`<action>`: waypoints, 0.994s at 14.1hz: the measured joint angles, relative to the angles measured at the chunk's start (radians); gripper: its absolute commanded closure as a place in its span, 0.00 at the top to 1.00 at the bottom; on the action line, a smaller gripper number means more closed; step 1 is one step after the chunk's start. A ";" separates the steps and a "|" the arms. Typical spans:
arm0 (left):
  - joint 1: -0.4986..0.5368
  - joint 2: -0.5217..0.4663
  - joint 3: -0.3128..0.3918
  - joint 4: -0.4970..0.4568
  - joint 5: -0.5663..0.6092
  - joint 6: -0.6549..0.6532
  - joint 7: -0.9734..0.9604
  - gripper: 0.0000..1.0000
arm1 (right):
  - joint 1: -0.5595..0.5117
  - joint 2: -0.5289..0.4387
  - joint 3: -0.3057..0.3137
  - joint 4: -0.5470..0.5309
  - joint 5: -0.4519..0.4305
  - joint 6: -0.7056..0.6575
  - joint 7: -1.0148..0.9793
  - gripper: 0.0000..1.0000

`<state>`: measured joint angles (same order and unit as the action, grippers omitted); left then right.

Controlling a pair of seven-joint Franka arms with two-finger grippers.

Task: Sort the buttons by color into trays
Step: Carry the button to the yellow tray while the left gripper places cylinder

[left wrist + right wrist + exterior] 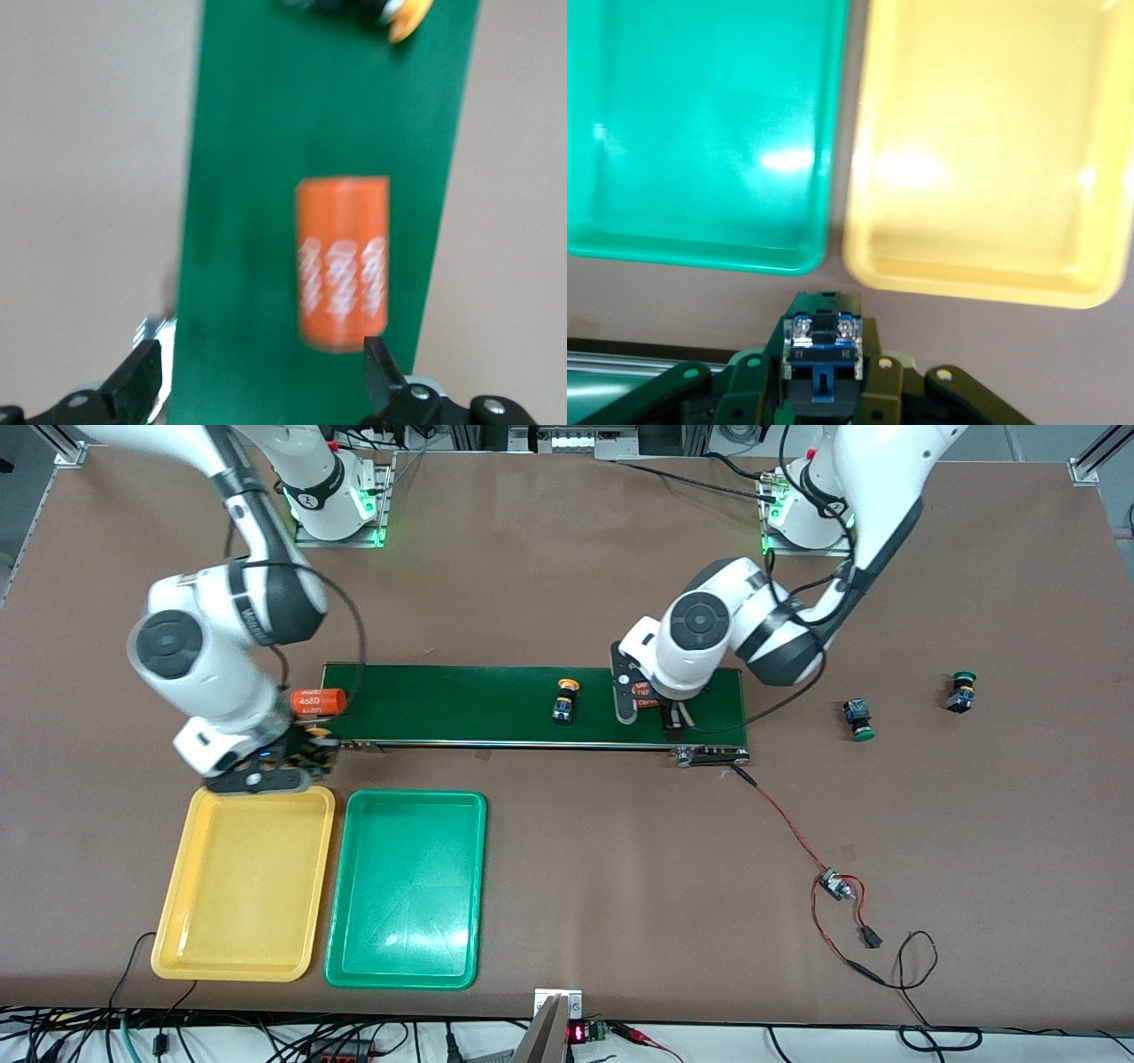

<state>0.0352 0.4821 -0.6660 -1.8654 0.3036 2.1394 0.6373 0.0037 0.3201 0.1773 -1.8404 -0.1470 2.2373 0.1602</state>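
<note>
Nearest the front camera, the yellow tray (244,886) and the green tray (406,887) lie side by side, both bare inside, the yellow one toward the right arm's end of the table. The right gripper (306,753) hangs over the yellow tray's edge nearest the belt, clenched on a button (823,350); the right wrist view shows only its clear and blue body between the fingers, and the cap is hidden there. Next comes the green belt (461,704). A yellow-capped button (564,701) lies on it near the middle. An orange cylinder (318,701) at the belt's right-arm end is partly covered by the right arm. The left gripper (651,713) is over the belt's other end, fingers (385,376) spread apart well above the belt and short of a second orange cylinder (343,273), whose printing is blurred. Two green-capped buttons (858,720) (960,692) lie on the bare table (620,886) off the belt's left-arm end, well apart from the trays.
</note>
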 measured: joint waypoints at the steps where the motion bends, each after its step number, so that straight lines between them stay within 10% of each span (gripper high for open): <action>1: 0.024 -0.024 0.003 0.004 0.000 -0.026 0.000 1.00 | -0.029 0.002 0.000 0.000 -0.007 0.001 -0.039 0.13; 9: 0.121 -0.118 0.251 0.008 -0.058 -0.091 -0.016 1.00 | -0.113 0.138 -0.052 0.000 -0.131 0.201 -0.102 0.16; 14: 0.129 -0.110 0.360 -0.007 -0.086 -0.182 -0.442 1.00 | -0.115 0.226 -0.096 0.000 -0.154 0.326 -0.103 0.21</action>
<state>0.1644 0.3722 -0.3064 -1.8723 0.2177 1.9571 0.1950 -0.1116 0.5460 0.0812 -1.8406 -0.3007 2.5635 0.0573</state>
